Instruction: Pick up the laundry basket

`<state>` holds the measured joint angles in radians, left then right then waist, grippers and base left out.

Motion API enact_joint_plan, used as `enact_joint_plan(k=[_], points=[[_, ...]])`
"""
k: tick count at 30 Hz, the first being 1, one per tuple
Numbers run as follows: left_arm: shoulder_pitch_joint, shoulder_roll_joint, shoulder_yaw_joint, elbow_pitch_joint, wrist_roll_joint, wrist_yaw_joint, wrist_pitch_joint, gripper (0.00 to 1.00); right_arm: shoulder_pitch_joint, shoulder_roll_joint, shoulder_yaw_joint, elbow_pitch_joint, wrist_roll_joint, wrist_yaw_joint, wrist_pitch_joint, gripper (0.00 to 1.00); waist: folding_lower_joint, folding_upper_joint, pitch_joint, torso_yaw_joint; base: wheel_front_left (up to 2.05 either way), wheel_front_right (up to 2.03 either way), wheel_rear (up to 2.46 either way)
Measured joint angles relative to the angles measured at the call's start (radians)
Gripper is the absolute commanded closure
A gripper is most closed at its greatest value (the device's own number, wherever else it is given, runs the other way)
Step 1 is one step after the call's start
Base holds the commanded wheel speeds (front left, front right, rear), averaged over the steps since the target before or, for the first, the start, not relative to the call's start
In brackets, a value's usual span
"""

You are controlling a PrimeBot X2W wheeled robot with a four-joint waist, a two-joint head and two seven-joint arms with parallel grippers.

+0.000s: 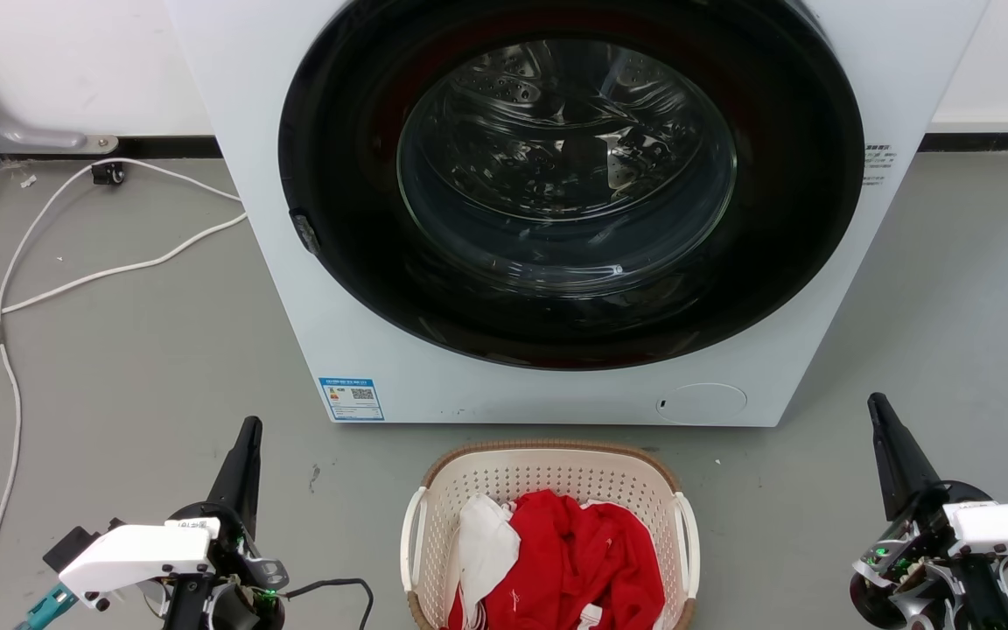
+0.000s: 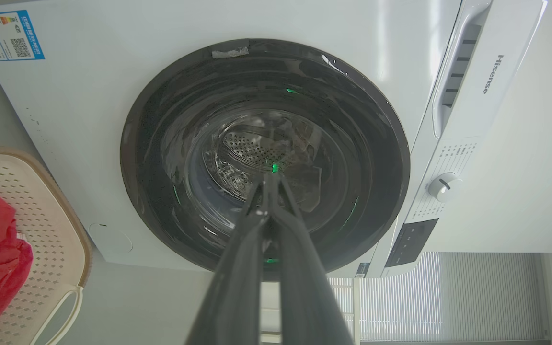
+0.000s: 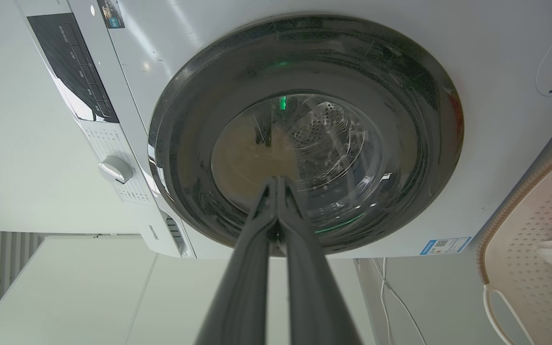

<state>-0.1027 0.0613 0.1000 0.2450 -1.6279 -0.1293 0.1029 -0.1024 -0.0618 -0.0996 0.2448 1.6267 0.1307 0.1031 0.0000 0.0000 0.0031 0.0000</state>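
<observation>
The laundry basket (image 1: 548,472), cream perforated plastic with a brown woven-look rim and white side handles, stands on the floor at the bottom centre of the head view, holding red and white clothes (image 1: 570,560). The basket (image 2: 41,230) lies at the left edge of the left wrist view and, as the same basket (image 3: 525,239), at the right edge of the right wrist view. My left gripper (image 1: 248,429) is shut and empty, well left of the basket. Well to the basket's right, my right gripper (image 1: 878,404) is shut with nothing in it. Both point at the washer.
A white front-loading washing machine (image 1: 381,350) with a dark round glass door (image 1: 570,184) stands directly behind the basket. White cables (image 1: 10,350) trail over the grey floor at the left. A wall runs behind.
</observation>
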Motion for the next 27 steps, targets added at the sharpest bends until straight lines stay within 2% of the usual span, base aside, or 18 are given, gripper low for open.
enact_joint_plan(k=[27], points=[[0.0, -0.003, 0.004, 0.0, 0.005, 0.0, 0.002, 1.0, 0.0, 0.003, -0.005, 0.0, -0.004, 0.0, 0.004, 1.0, 0.0, 0.0, 0.0, 0.0, 0.0, 0.0, 0.0]])
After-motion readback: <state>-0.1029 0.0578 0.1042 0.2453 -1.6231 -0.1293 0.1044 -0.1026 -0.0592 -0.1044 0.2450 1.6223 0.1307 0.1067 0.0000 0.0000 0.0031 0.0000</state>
